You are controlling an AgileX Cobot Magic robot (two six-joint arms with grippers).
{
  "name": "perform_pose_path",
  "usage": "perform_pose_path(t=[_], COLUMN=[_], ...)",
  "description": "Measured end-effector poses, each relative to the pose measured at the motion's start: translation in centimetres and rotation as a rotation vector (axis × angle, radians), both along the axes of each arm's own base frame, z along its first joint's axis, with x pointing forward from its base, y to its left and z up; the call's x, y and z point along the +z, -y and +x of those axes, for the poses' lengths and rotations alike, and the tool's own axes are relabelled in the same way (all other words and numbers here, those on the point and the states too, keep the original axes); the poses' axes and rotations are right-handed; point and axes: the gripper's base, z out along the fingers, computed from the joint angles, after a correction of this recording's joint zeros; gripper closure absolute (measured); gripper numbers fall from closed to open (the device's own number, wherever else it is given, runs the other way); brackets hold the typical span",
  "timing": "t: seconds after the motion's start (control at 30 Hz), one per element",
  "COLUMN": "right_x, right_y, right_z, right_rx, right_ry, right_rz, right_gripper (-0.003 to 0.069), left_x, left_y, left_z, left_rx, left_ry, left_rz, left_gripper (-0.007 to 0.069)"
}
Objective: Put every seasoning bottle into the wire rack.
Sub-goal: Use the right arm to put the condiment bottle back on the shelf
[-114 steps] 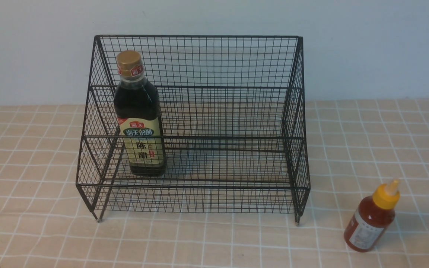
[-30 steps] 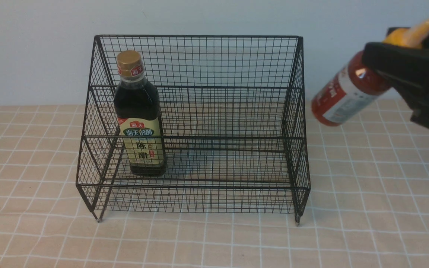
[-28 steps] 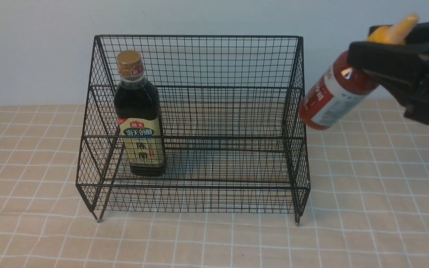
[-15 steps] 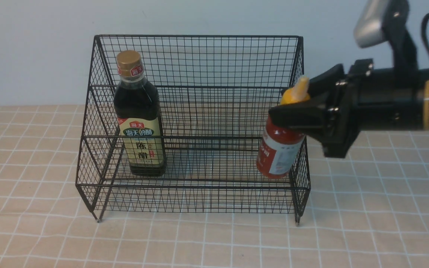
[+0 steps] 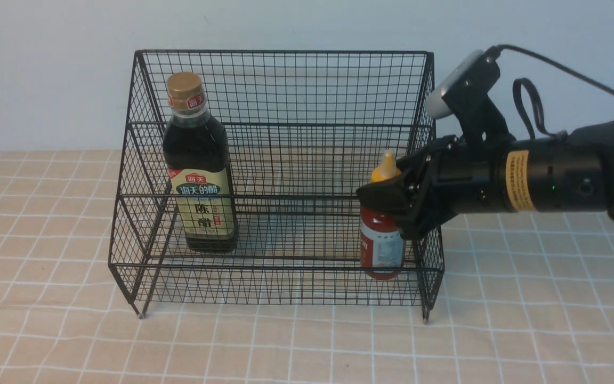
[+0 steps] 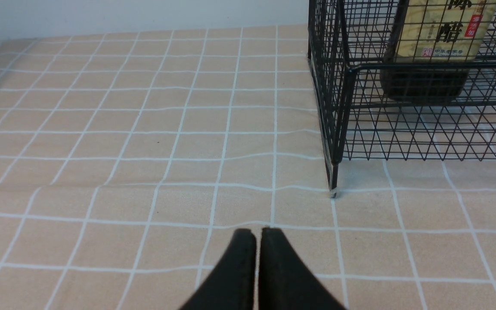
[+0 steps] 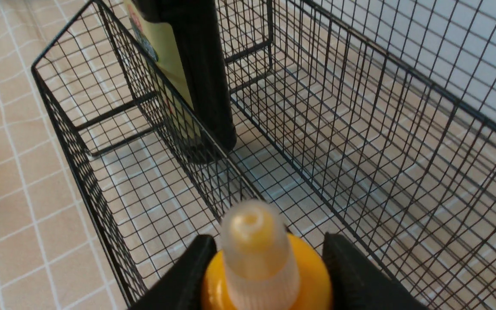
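The black wire rack [image 5: 285, 90] stands at the middle of the table. The tall dark bottle [image 5: 199, 170] with a gold cap stands upright on its lower tier at the left; it also shows in the left wrist view [image 6: 433, 47] and the right wrist view [image 7: 192, 64]. My right gripper [image 5: 387, 205] is shut on the small red-sauce bottle [image 5: 381, 248], holding it upright by its yellow cap [image 7: 265, 267] inside the rack's front right corner. My left gripper [image 6: 258, 234] is shut and empty, low over the cloth left of the rack.
A beige checked tablecloth [image 5: 525, 320] covers the table. A pale wall [image 5: 46, 64] stands close behind the rack. The rack's foot [image 6: 333, 189] is just ahead of my left gripper. My right arm [image 5: 552, 181] reaches in over the rack's right side.
My right gripper took the red-sauce bottle from the table at the right, carried it up and left over the rack's side, and lowered it upright into the front right corner.
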Motion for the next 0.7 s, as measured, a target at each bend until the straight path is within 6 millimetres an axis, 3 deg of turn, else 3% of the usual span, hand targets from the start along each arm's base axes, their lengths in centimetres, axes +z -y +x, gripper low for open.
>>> perform_pose_path(t=[0.27,0.4,0.53,0.7], right_x=[-1.6,-1.6,-0.5,2.3], right_y=[-0.1,-0.1,0.1,0.6], right_z=[0.7,0.7,0.4,-0.9], right_rx=[-0.054,-0.056,-0.075,-0.078], right_ry=[-0.098,-0.107,-0.090,-0.036], right_rz=[0.017,0.020,0.033,0.060], right_gripper=[0.0366,0.0295,0.0209,0.0193], left_x=[0.0,0.0,0.0,0.0], left_y=[0.0,0.0,0.0,0.0], left_z=[0.0,0.0,0.0,0.0], left_rx=[0.000,0.000,0.000,0.000], left_ry=[0.000,0.000,0.000,0.000], left_rz=[0.000,0.000,0.000,0.000], left_gripper=[0.0627,0.0627,0.0627,0.0627])
